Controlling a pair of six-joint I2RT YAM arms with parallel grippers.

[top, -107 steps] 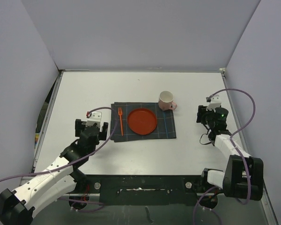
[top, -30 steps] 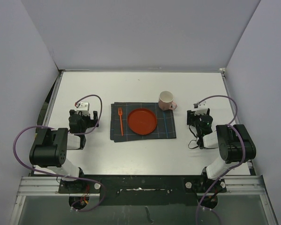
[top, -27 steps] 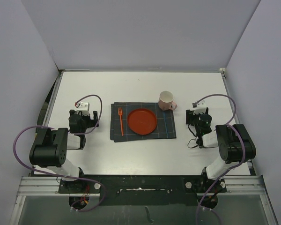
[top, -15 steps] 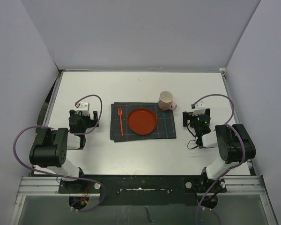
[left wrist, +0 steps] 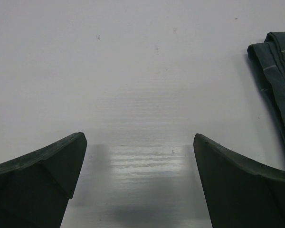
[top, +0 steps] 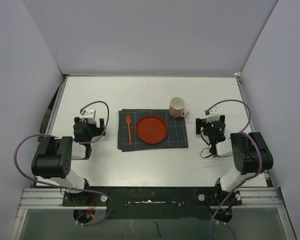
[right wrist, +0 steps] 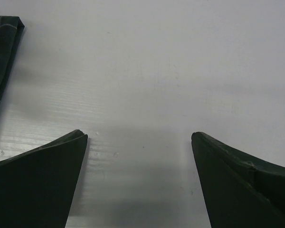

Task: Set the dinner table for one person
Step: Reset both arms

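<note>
Judging from above, the setting is looking finished: plate [top: 151, 129] and fork [top: 129, 130] are lying on the mat [top: 177, 140] mid-surface [top: 140, 92], with the cup [top: 177, 106] at its far right corner and the left hand [top: 90, 129] and right hand [top: 210, 125] flanking it. Left wrist: jaws are standing wide and empty, mat edge at right. Right wrist: likewise gaping over bare surface, mat corner at left. Any next move is calling only for keeping off the mat.

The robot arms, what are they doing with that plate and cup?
They are setting the dinner table for one. A red plate and an orange fork lie on a dark mat, and a pink cup stands by its far right corner. Right now neither arm handles anything: the left pincer and right pincer are open and empty, one on each side of the mat.
</note>
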